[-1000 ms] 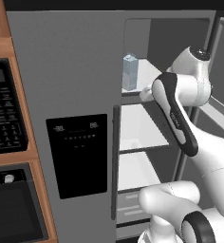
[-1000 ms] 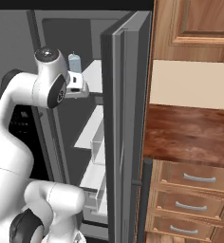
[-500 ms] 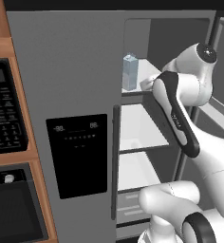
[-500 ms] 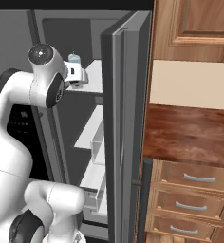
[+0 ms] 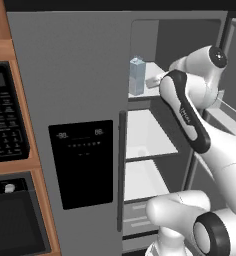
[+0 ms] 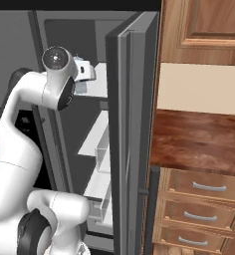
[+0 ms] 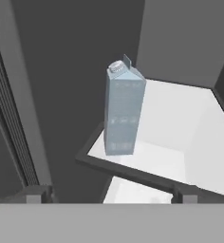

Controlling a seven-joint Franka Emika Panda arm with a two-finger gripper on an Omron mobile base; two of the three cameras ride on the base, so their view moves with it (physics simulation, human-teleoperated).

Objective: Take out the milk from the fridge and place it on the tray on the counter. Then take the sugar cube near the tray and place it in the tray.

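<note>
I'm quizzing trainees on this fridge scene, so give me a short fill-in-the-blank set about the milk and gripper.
1. The milk stands ____ on the shelf.
2. It stands on a white shelf inside the ____.
3. The gripper has its jaws ____, with the carton ahead of them.

Missing words: upright; fridge; open

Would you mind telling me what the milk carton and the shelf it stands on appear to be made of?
The milk looks like matte coated paperboard: flat pale blue-grey panels, folded gabled top, small round cap. The shelf looks like smooth white plastic or painted metal, plain and glossless; the rendering leaves that open.
</note>
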